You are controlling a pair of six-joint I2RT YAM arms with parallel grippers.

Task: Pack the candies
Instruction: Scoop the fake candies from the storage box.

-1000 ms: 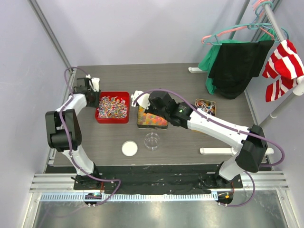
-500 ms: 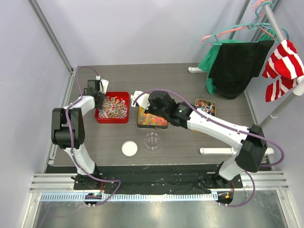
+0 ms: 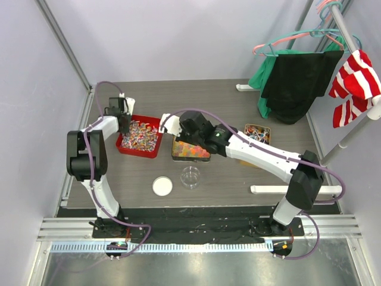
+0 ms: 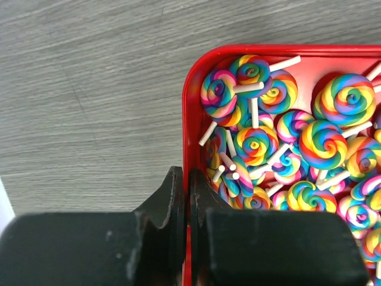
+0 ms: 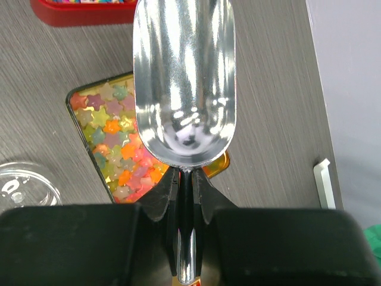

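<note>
Candies (image 3: 189,152) lie in tin (image 3: 191,159), right of lollipop tray (image 3: 137,152).

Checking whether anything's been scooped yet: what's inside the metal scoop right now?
Nothing: the scoop bowl is bare, showing only reflections. It hangs over the star gummies, hiding some of them. The right pincer holds its handle.

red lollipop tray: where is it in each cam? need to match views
Top external: left of centre, red tray at the left arm's wrist.
Left wrist: fills the right half; left end effector closed on its near-left rim.
Right wrist: a red strip at the top-left edge, above the scoop.
Shared landmark: star-gummy tin, just right of the tray in top external, below it in right wrist; not in left wrist.
</note>
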